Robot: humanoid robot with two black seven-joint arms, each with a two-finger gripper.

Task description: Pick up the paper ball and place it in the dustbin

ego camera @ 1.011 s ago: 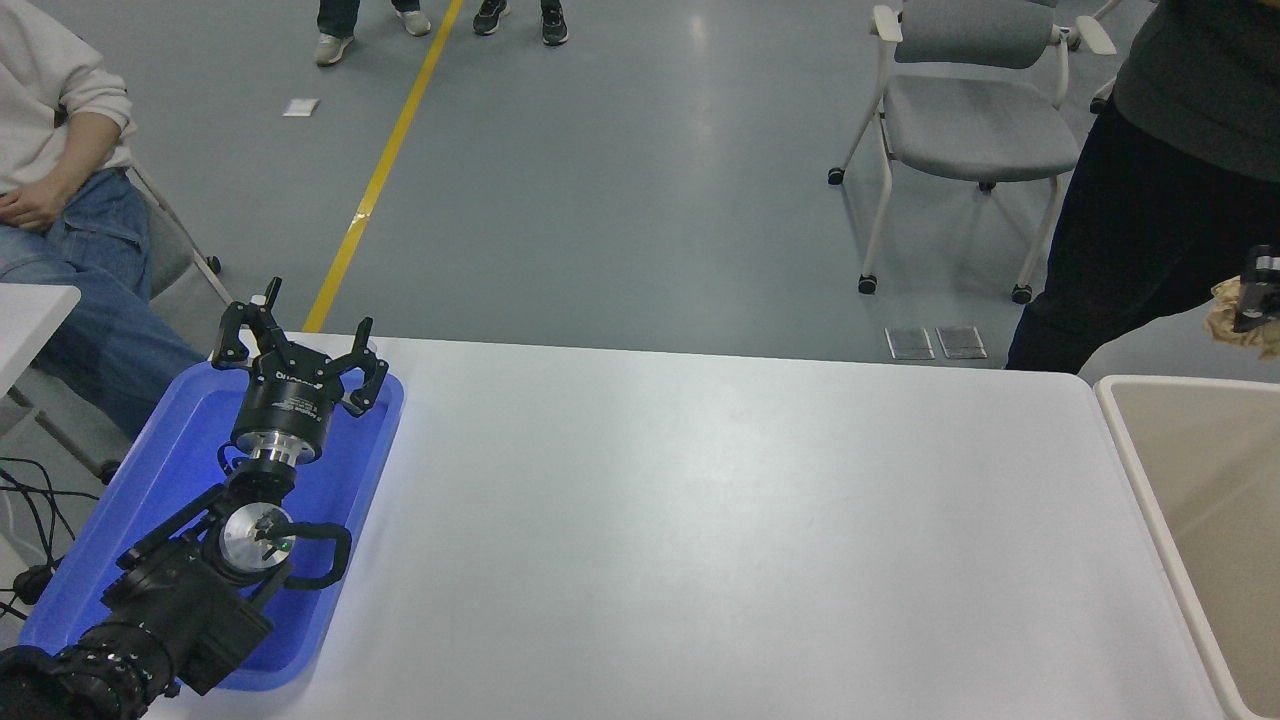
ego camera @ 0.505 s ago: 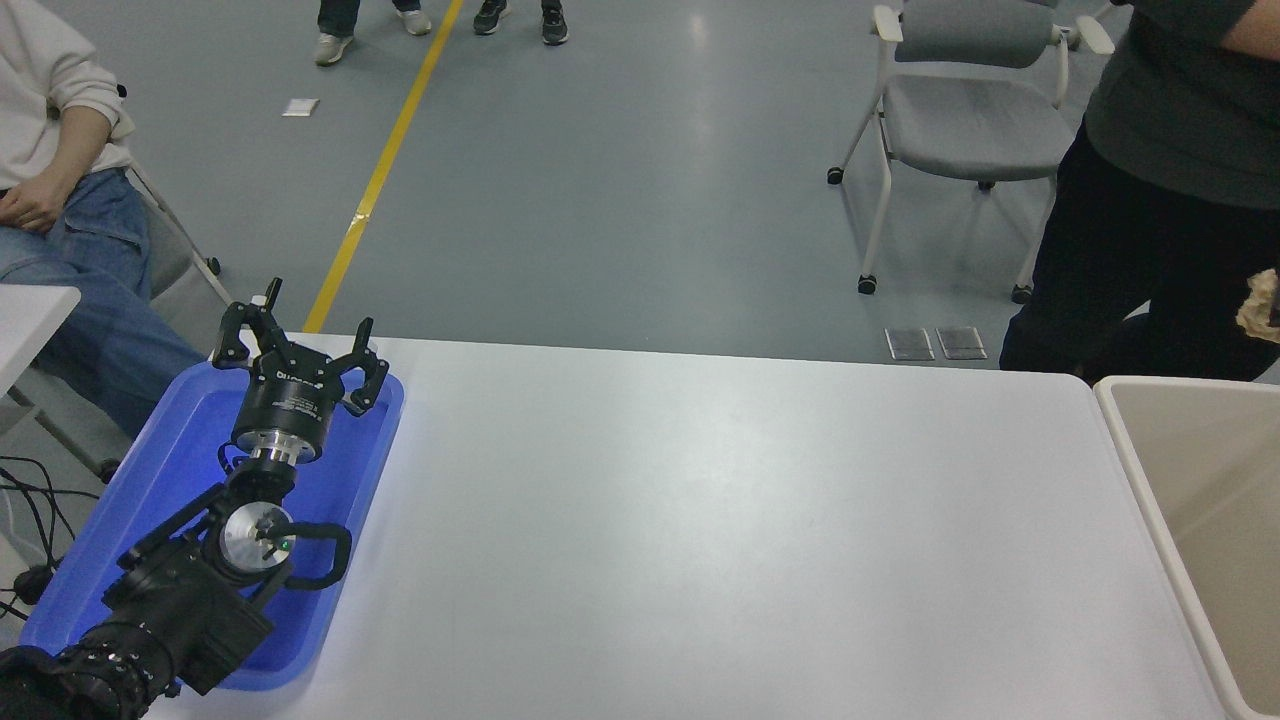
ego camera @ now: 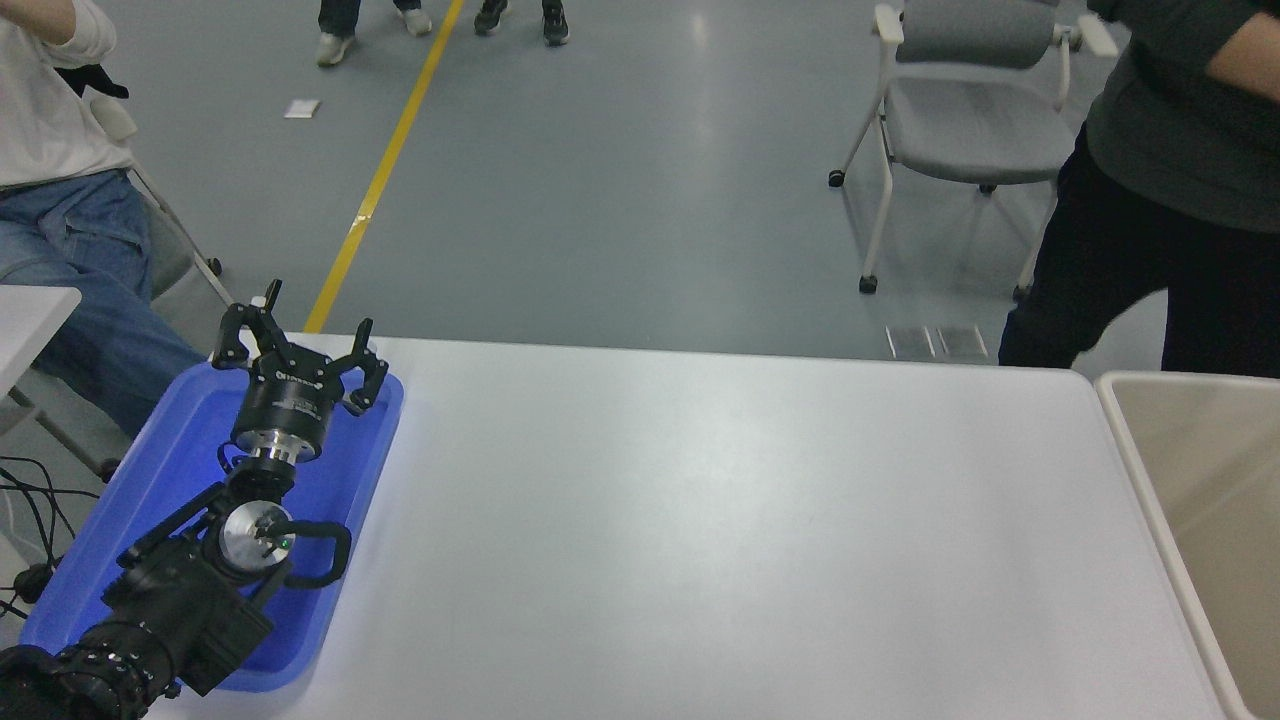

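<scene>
The dustbin (ego camera: 1190, 520) stands against the table's right end, cut off by the right and bottom edges, so only its cream rim and part of the beige inside wall show. The paper ball appears nowhere in the head view, and neither does the right arm or its gripper. The white table (ego camera: 720, 520) lies between the bin and a blue tray (ego camera: 150, 480) at the left. Over that tray hangs the left gripper (ego camera: 300, 345), fingers spread wide, holding nothing. A person in dark clothes (ego camera: 1150, 200) stands behind the bin, partly cropped.
</scene>
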